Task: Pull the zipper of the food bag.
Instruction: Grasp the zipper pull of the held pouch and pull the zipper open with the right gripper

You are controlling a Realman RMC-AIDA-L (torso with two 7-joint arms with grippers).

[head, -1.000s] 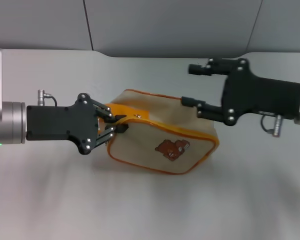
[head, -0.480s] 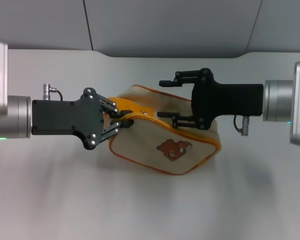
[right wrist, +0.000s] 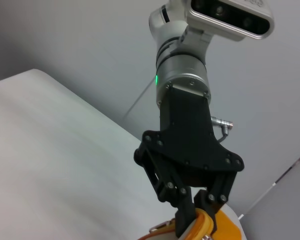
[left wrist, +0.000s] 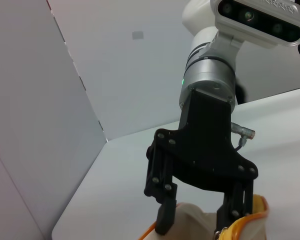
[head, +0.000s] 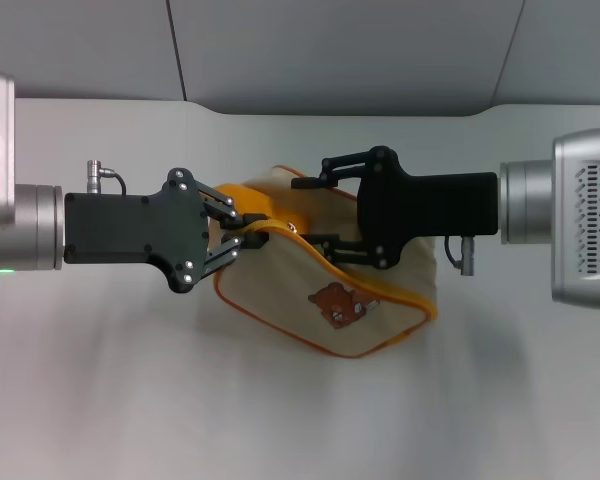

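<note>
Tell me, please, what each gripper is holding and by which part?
The left gripper pinches the bag's yellow strap at its end. The right gripper is open over the bag, holding nothing.

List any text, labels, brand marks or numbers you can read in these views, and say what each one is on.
None readable.
food bag: carries only a small brown bear picture, no words visible.
left gripper, clamped on the bag's yellow strap: no markings.
right gripper, open over the bag's top: no markings.
The camera bar at the top of the left wrist view shows lettering, cut off and too blurred to read.
</note>
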